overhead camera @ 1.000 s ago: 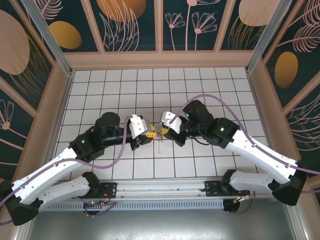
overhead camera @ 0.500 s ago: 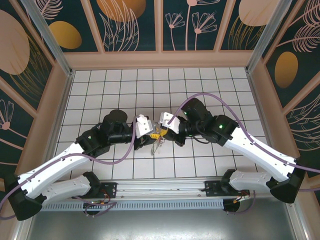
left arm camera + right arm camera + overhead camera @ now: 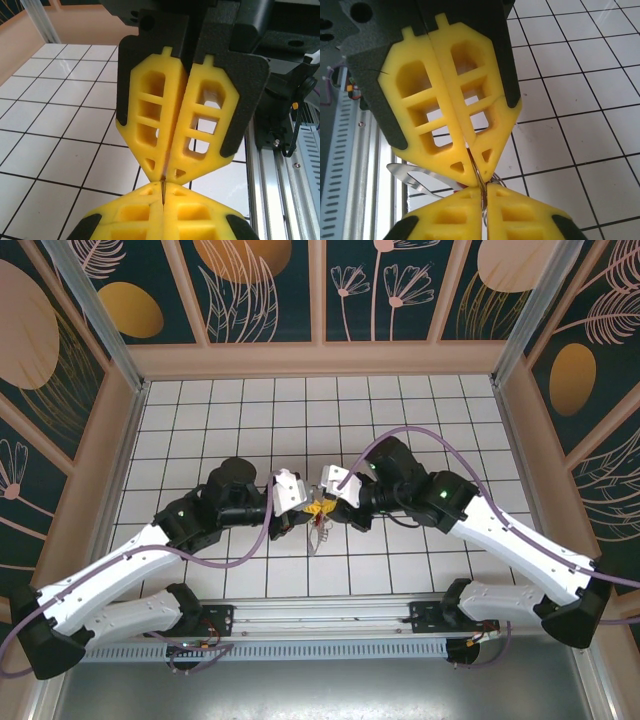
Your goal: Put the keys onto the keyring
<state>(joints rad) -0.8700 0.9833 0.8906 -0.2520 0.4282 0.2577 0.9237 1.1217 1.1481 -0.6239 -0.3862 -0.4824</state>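
Both grippers meet tip to tip above the middle of the tiled floor: my left gripper (image 3: pixel 304 506) and my right gripper (image 3: pixel 326 506). In the right wrist view my right gripper (image 3: pixel 484 188) is shut on the thin silvery wire of the keyring (image 3: pixel 483 200). The left gripper's fingers (image 3: pixel 470 125) come down from above and pinch the same ring. The key's silver blade (image 3: pixel 412 176) sticks out to the left behind them, and it hangs below the tips (image 3: pixel 317 532). In the left wrist view my left gripper (image 3: pixel 164 184) is shut on a thin dark edge, facing the right fingers (image 3: pixel 200 125).
The white tiled floor (image 3: pixel 250 410) stretches away behind the arms, inside wooden walls (image 3: pixel 320 358). A metal rail (image 3: pixel 320 620) with both arm bases runs along the near edge. Purple cables (image 3: pixel 400 435) loop over both arms.
My left gripper has moved right, up against the right gripper's tips, and its jaws have closed. The hanging key has swung a little beneath them.
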